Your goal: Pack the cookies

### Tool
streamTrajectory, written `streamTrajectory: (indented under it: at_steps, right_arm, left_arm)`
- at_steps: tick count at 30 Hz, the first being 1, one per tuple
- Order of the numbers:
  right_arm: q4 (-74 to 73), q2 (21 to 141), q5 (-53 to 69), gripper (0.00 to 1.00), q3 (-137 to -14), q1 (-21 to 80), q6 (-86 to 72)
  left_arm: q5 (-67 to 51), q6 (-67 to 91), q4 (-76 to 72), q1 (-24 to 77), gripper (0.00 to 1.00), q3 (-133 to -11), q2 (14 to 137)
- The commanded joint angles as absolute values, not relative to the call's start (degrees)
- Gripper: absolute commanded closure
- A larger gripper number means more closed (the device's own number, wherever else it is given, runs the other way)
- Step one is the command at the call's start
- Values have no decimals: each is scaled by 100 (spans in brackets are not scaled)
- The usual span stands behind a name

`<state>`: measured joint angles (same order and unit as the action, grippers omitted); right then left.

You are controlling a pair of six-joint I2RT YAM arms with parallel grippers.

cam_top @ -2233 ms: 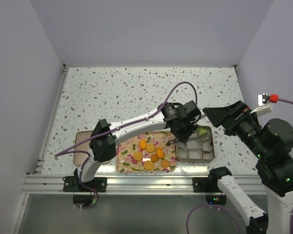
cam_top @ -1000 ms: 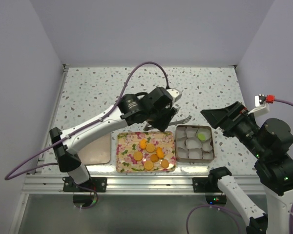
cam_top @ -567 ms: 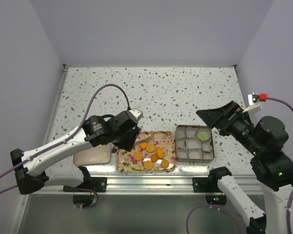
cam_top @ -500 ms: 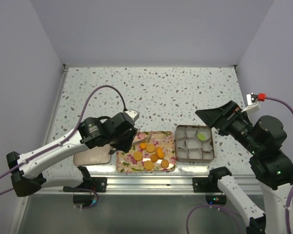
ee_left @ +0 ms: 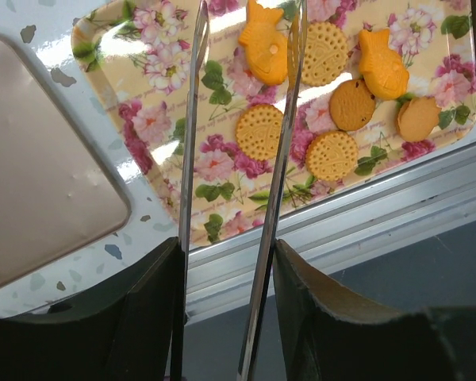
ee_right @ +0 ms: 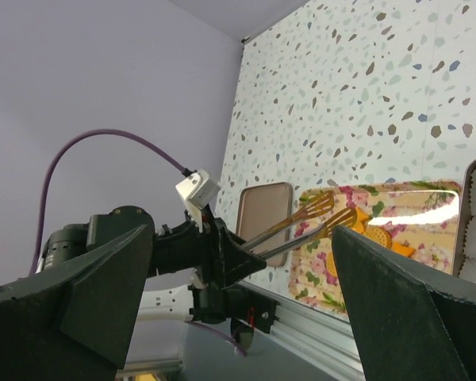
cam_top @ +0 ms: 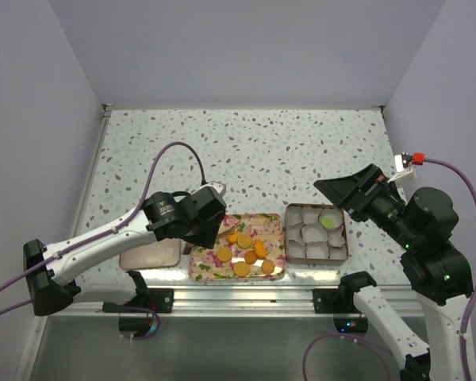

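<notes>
Surface: white speckled table (cam_top: 246,151), lavender walls on three sides, metal rail along the near edge.
Top view only: the whole layout. A brown lid (cam_top: 155,254) lies near left, a floral tray (cam_top: 200,262) in the middle, a tin (cam_top: 347,242) just right of the tray, and both arms are in view.
Left wrist view only: cookie shapes – two are fish-shaped, the rest round, and two of the rounds are a darker brown. The two tong arms run up from between the fingers and across the tray.
Right wrist view only: a side look at the slotted tong tips, which hang over the far part of the tray just beside the farthest cookies. Touching or not, cannot tell.
Tray contents: seven orange cookies (ee_left: 259,131) lying loose, mostly on its right half.
Tin contents: white paper cups (cam_top: 309,236) in rows, and one light green cookie (cam_top: 330,221) sits in the far-right cup.
Left gripper (ee_left: 222,266): clamped on the handle end of metal tongs (ee_left: 190,119), tong arms apart.
Right gripper (cam_top: 341,186): raised over the table just far of the tin – jaws spread wide, nothing between them.
Writing: stamped pattern on the round cookies, too small to read.
</notes>
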<state>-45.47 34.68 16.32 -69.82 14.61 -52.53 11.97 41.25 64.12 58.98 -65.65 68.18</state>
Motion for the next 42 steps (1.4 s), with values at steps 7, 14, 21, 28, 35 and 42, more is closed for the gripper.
streamTrajectory:
  at_steps: [7, 14, 21, 28, 35, 42]
  right_arm:
    - [-4640, 3401, 1811, 1, -7040, 1459, -5194]
    - [-4763, 3357, 1846, 1, -7075, 1468, -5150]
    - [-4808, 3358, 1863, 1, -7137, 1468, -5098]
    - [-4931, 3296, 1819, 1, -7172, 1459, -5045]
    - [-5054, 3226, 1784, 1, -7216, 1459, -5027]
    - [-5089, 3226, 1767, 1, -7374, 1459, -5027]
  left_arm:
    - [1169, 4263, 5827, 5871, 48, -6557, 7215]
    - [1309, 4245, 5976, 5871, 48, -6565, 7409]
    - [1345, 4201, 6064, 5871, 54, -6548, 7576]
    - [1178, 4184, 5950, 5871, 61, -6364, 7646]
    - [1230, 4228, 6099, 5871, 66, -6573, 7541]
    - [1476, 4061, 6547, 5871, 66, -7637, 7655]
